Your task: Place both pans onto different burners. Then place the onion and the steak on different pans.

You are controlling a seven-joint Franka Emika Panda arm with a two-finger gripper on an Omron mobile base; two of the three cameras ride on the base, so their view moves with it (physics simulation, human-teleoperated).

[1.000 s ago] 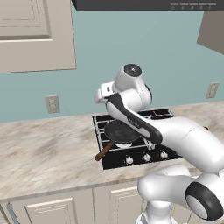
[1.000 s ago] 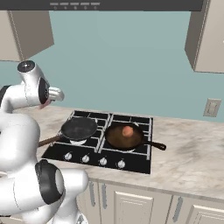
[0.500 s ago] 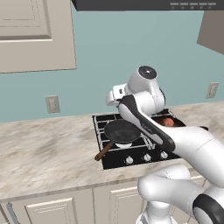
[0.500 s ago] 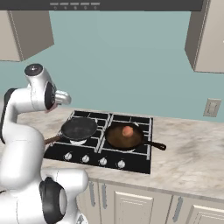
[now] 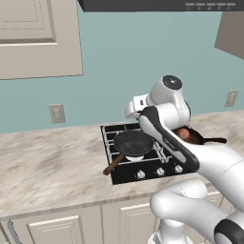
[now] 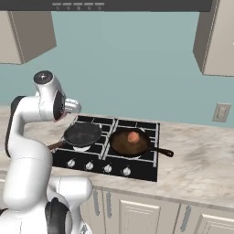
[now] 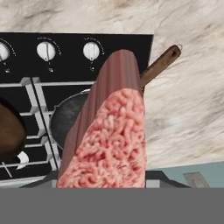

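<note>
A pinkish-red steak [image 7: 113,131] stands on edge in the hand view, with my gripper [image 6: 74,108] shut on it; the slab hides the fingertips. Below it the black pan [image 7: 65,117] with its brown wooden handle [image 7: 160,64] sits on the front left burner of the cooktop [image 6: 137,168]. My gripper [image 5: 134,106] hangs above and just behind this black pan [image 5: 133,142]. The reddish-brown pan [image 6: 130,143] rests on the burner to the right, and the orange-brown onion [image 6: 133,136] lies inside it.
Silver knobs [image 7: 46,50] line the cooktop's front edge. Marbled counter [image 6: 201,169] stretches on both sides of the stove. Wall cabinets [image 6: 215,36] and a range hood hang above. My own arm [image 5: 167,138] covers part of the right burners in the left base view.
The arm has swung to the right, carrying the hand from the left of the stove to above the black pan. Pans and onion have stayed put.
</note>
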